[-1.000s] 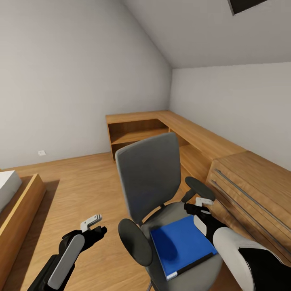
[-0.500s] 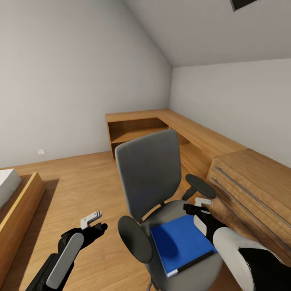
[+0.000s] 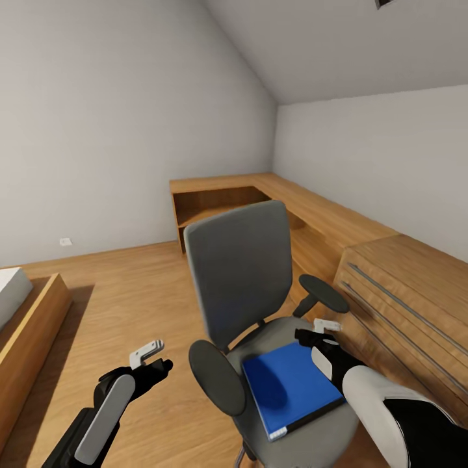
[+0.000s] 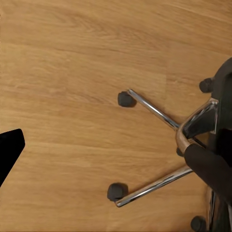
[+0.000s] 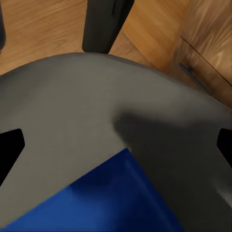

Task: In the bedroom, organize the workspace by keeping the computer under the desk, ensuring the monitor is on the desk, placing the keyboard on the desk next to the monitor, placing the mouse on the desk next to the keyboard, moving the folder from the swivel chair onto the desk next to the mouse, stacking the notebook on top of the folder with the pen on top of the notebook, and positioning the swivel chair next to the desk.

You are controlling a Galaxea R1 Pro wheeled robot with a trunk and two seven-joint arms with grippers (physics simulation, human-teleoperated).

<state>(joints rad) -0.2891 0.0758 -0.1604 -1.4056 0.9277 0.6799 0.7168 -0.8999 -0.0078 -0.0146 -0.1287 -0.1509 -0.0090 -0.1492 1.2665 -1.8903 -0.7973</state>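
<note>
The grey swivel chair (image 3: 237, 273) stands in the middle of the room with its backrest toward the far wall. The blue folder (image 3: 292, 389) lies flat on its seat (image 5: 92, 92). My right gripper (image 3: 313, 336) hovers open just over the folder's far corner, beside the chair's right armrest (image 3: 324, 294). In the right wrist view the folder (image 5: 111, 205) lies below the spread fingers. My left gripper (image 3: 156, 365) hangs open over the floor left of the chair, above its chrome base (image 4: 157, 147). The desk, computer, monitor, keyboard, mouse, notebook and pen are out of view.
Light wooden cabinets (image 3: 312, 218) run along the back and right walls. A drawer unit (image 3: 409, 305) stands close to the chair's right side. A wooden bed frame (image 3: 29, 331) is at the left. Open wooden floor (image 3: 130, 286) lies between bed and chair.
The whole picture has slid slightly upward, so the camera moved. Both grippers keep about the same place in view, and the folder still lies on the seat.
</note>
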